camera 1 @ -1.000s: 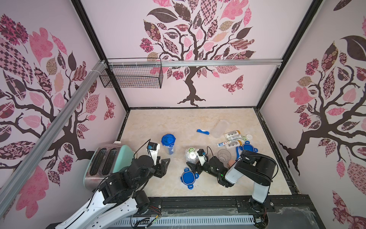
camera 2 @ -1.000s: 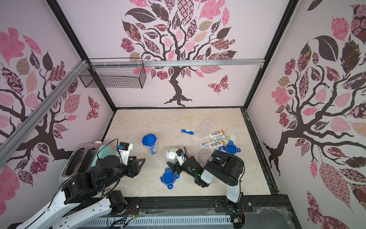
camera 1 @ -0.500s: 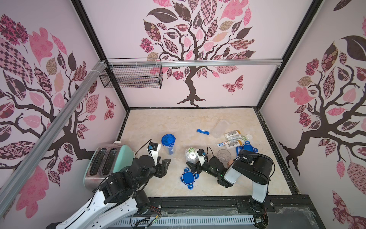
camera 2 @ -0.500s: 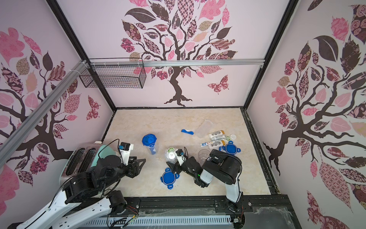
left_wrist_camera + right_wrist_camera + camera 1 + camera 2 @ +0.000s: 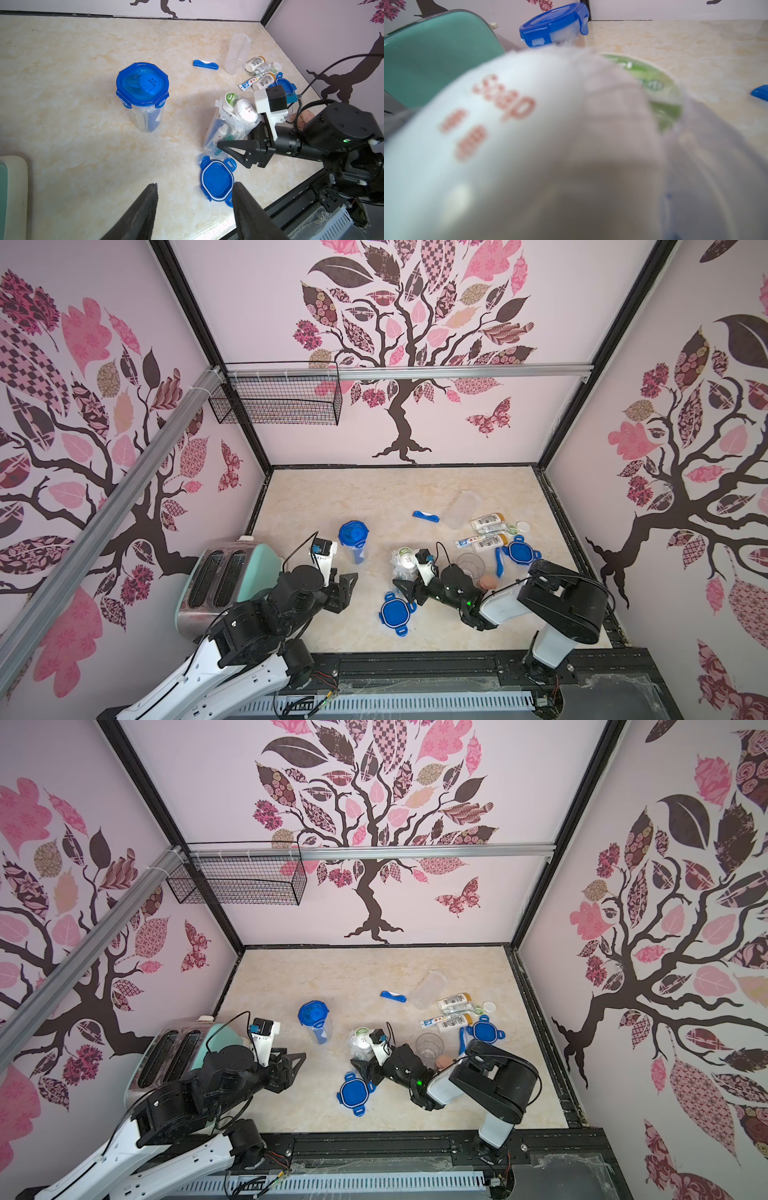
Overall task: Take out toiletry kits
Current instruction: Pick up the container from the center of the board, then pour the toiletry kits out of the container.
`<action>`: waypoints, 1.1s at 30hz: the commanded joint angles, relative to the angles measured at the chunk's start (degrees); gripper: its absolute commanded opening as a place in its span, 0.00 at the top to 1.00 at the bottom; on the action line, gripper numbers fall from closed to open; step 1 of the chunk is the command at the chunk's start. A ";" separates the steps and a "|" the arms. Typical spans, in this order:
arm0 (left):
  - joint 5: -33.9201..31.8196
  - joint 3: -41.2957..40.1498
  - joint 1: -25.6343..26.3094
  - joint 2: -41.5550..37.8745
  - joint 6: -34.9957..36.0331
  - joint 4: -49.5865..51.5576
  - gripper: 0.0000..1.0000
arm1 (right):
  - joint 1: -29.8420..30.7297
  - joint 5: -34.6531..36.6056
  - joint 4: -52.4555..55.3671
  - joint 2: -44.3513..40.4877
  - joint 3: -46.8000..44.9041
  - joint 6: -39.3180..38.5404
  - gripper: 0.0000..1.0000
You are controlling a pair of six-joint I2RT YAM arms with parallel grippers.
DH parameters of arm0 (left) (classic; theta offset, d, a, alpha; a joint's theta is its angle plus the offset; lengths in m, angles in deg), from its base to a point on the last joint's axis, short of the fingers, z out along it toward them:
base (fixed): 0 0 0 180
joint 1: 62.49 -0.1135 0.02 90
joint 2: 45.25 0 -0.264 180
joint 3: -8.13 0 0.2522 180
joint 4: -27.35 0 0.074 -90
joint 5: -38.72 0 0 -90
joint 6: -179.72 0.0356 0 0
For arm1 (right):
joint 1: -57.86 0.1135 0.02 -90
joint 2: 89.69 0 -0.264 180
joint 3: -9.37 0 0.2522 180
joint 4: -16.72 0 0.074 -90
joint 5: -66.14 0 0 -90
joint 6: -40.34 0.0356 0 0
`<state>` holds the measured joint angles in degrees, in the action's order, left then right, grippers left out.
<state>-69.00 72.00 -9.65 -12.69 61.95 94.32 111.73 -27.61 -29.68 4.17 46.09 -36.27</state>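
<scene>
**Item 1, emptied.** Clear plastic jar (image 5: 461, 510), lidless, lying on its side at far right. Its blue clip lid (image 5: 519, 551) lies flat on the near side of the pile. The kit is out on the beige marbled tabletop (image 5: 374, 489):
- two white bottles with tan caps (image 5: 488, 523)
- mini toothpaste tube (image 5: 467, 542)
- small round white tub (image 5: 522, 526)
- blue-and-white folding toothbrush (image 5: 426, 516), a little to the left
- second blue toothbrush (image 5: 498, 562), beside the lid

**Item 2, opened, not unpacked.** Open clear jar (image 5: 226, 128) at centre, leaning. A loose blue lid (image 5: 217, 180) lies on the table just near of it. Inside are a round white soap packet (image 5: 246, 112), a green-labelled round tub (image 5: 230, 98) and, lower down, a white tube (image 5: 220, 133). The right gripper (image 5: 406, 584) straddles this jar; whether its fingers press the wall I cannot tell.

**Item 3, untouched.** Lidded clear jar (image 5: 143, 93), blue clips fastened, upright, left of centre, with its kit visible through the wall.

**Left gripper** (image 5: 194, 184): hovers at near left, fingers spread, nothing between them.

**Reckoning:** roughly a third done; two kits remain to come out.
</scene>
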 commanded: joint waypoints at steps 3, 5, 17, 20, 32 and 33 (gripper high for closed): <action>0.29 -0.56 -0.19 -0.14 0.61 -0.75 0.39 | -0.05 -5.28 16.84 -7.96 5.48 7.50 0.28; 0.49 -0.62 -0.19 -0.02 0.61 -0.94 0.39 | -0.06 -6.93 20.30 -9.05 6.40 10.39 0.28; 1.55 -0.02 -0.24 3.15 -0.27 -2.10 0.39 | -0.08 -15.41 39.03 -7.14 15.97 22.95 0.28; 3.04 0.46 -0.27 5.56 -0.47 -3.35 0.39 | -0.63 -17.80 38.71 -5.99 16.89 26.31 0.29; 5.18 -4.64 -0.20 9.18 -2.94 -12.28 0.36 | -5.56 -28.54 30.16 -4.28 16.15 43.98 0.30; 5.61 -5.17 -0.19 9.55 -3.07 -12.98 0.35 | -5.76 -29.00 29.75 -4.22 16.15 45.04 0.30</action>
<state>-64.80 68.48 -9.65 -4.06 59.88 85.64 106.65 -52.15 6.64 0.21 60.49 2.81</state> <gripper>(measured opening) 0.643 0.707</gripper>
